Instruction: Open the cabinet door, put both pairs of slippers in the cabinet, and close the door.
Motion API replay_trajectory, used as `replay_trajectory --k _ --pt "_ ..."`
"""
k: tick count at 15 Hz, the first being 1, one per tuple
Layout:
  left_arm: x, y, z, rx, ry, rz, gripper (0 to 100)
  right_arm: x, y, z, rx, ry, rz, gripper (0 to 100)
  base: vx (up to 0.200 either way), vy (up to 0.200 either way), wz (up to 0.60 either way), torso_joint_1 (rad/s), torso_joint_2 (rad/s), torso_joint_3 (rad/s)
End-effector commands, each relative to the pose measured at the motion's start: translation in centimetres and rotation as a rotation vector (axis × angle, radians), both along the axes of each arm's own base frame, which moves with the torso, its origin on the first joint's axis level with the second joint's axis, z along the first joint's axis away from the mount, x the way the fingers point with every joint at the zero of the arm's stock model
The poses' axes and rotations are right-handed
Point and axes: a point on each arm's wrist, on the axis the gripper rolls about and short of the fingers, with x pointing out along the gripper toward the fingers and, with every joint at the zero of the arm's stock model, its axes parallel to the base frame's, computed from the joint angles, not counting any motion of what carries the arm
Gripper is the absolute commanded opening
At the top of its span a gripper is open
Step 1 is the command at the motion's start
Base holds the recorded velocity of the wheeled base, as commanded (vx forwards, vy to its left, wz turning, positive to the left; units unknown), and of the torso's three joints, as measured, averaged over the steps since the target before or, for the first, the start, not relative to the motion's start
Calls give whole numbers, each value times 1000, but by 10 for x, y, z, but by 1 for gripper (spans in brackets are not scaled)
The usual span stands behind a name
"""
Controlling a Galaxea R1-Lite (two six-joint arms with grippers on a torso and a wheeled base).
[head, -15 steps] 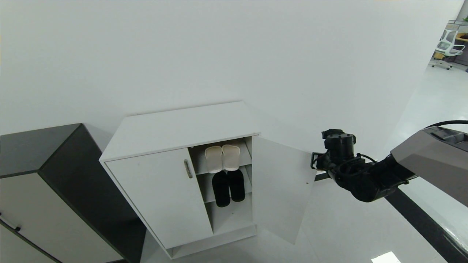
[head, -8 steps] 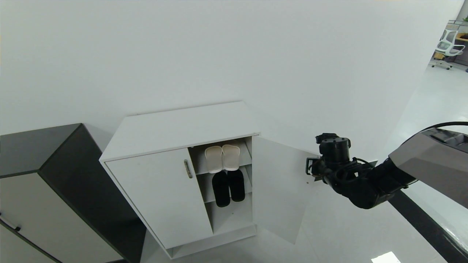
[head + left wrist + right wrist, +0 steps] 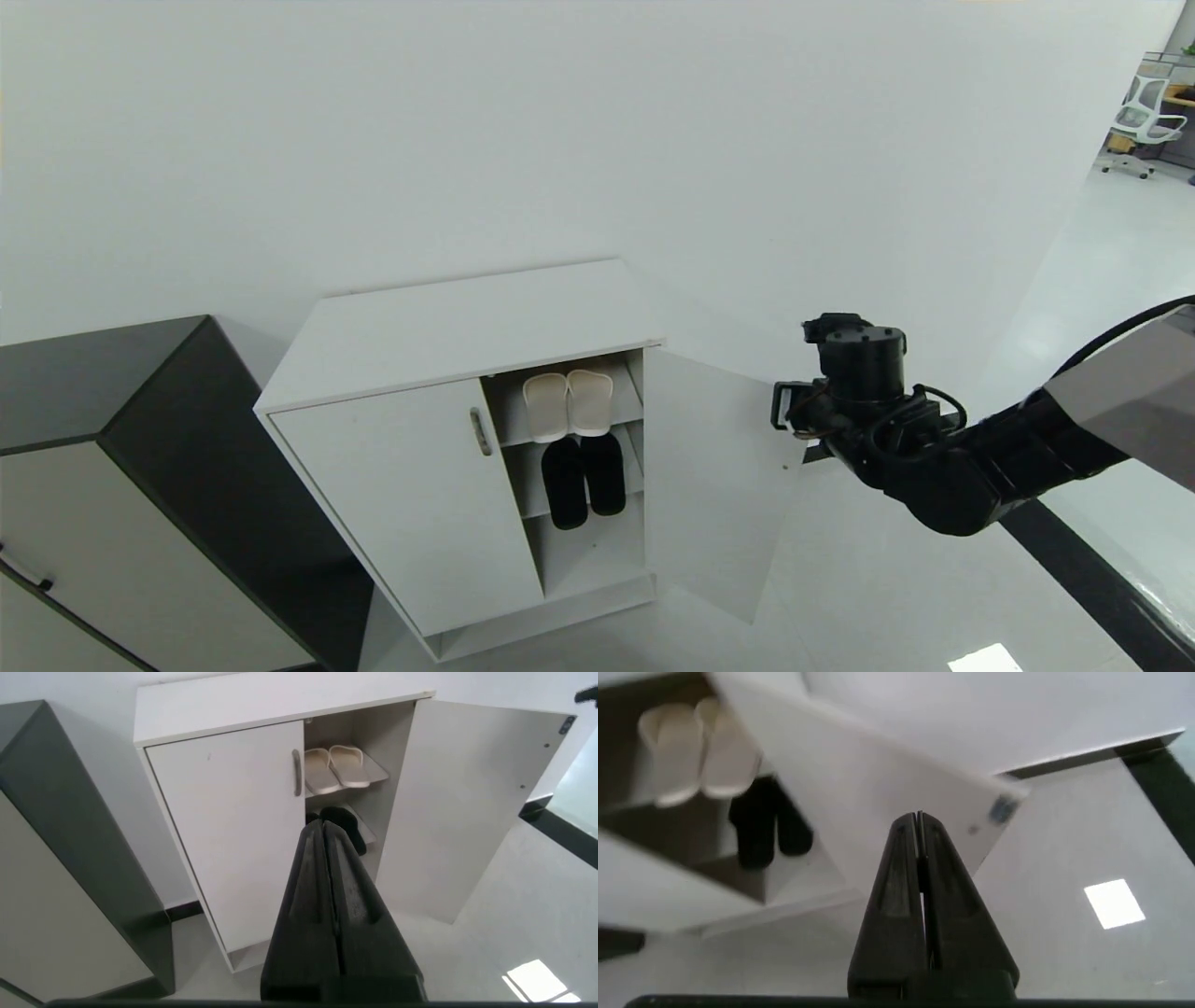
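The white cabinet (image 3: 467, 327) stands against the wall, its left door (image 3: 411, 504) closed and its right door (image 3: 719, 476) swung open. A white pair of slippers (image 3: 568, 403) lies on the top shelf, with a black pair (image 3: 583, 476) on the shelf below. My right gripper (image 3: 789, 417) is at the outer top edge of the open door, on its outer side. In the right wrist view it (image 3: 918, 821) is shut and empty, with the door's edge (image 3: 878, 793) just ahead. My left gripper (image 3: 322, 829) is shut and empty, held in front of the cabinet opening.
A dark cabinet (image 3: 140, 420) stands directly left of the white one. A black strip (image 3: 1074, 560) runs across the pale floor at the right. An office chair (image 3: 1144, 117) is far off at the upper right. Open floor lies in front of the cabinet.
My right gripper has shifted left toward the open door's outer edge, dipping and then rising. The door and slippers stay about where they were.
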Motion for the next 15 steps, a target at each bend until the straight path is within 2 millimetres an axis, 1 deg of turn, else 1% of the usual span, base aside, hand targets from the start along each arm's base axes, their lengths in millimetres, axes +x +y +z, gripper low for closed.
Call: replay_trajectory --k 1,4,7,10,15 --pt "0 0 0 0 2 1 0 26 -17 -4 5 -12 -59 0 0 0 0 0 0 0" --pt "0 0 0 -1 0 1 0 55 -35 -11 7 -13 -119 0 0 0 0 0 0 0" --pt "0 0 0 -1 0 1 0 69 -38 -25 2 10 -119 0 0 0 0 0 0 0" --pt "0 0 0 -1 0 1 0 73 -36 -34 -3 23 -118 0 0 0 0 0 0 0" --pt "0 0 0 -1 0 1 0 72 -34 -36 -9 37 -113 0 0 0 0 0 0 0"
